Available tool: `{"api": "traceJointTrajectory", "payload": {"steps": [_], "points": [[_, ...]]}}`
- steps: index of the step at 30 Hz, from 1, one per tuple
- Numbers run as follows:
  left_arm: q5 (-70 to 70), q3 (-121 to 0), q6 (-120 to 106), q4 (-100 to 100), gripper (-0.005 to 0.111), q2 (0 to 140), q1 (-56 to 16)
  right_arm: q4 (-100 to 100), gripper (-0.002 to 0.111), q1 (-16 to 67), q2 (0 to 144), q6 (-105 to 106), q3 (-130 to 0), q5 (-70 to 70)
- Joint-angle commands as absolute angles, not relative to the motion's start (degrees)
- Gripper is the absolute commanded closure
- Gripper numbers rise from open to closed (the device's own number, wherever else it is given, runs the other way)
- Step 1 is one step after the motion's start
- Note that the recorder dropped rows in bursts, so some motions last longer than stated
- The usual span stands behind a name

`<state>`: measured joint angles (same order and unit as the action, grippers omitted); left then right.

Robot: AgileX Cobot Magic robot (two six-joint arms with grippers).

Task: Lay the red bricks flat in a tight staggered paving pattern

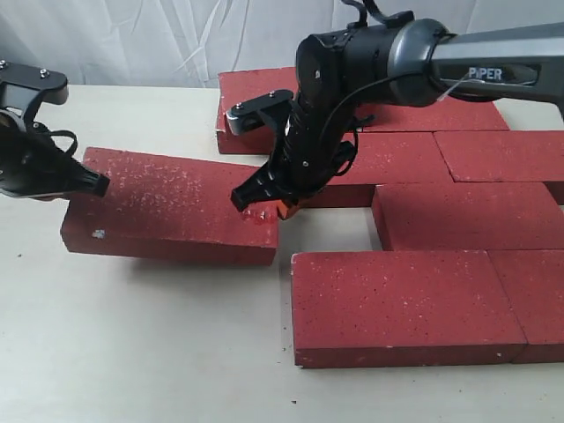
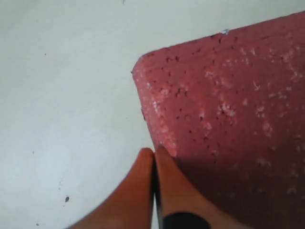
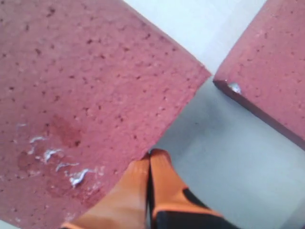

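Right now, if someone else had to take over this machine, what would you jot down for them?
Grippers: the left gripper is shut, with its tips against the left end of the loose brick, near a corner. The right gripper is shut, with its tips at that brick's right end.
Where: the loose brick is held tilted above the table between the grippers, apart from the laid bricks.
Done: the laid bricks sit flat in staggered rows on the right.
Left: probably square up the loose brick, push it tight against the rows, and close the gap beside it.
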<state>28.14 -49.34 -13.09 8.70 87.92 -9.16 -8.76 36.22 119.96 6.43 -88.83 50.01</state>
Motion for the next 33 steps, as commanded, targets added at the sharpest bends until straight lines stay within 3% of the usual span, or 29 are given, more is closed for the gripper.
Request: {"api": "traceJointTrajectory", "payload": {"steps": [1, 7, 16, 21, 28, 33], "points": [[27.8, -49.6, 2.4, -3.0, 0.107, 90.1, -10.2, -11.5, 0.109, 37.8, 120.6, 5.3, -90.1, 44.5], [28.3, -49.5, 9.1, -10.1, 0.107, 90.2, -10.2, 0.4, 0.109, 37.8, 120.6, 0.6, -90.1, 53.9], [26.8, -47.9, 10.5, -11.0, 0.107, 90.1, -7.5, 7.8, 0.109, 37.7, 114.2, -1.5, -88.0, 57.3], [24.4, -47.9, 12.4, -8.5, 0.107, 90.0, -5.5, 12.9, 0.109, 36.5, 101.7, -4.9, -76.5, 49.2], [18.9, -48.0, 13.3, -8.2, 0.107, 91.2, -5.5, 16.5, 0.109, 30.5, 88.3, -3.1, -58.8, 51.0], [18.4, -53.7, 11.2, -8.3, 0.107, 95.1, -7.6, 12.7, 0.109, 27.3, 80.0, -3.1, -46.0, 37.2]]}}
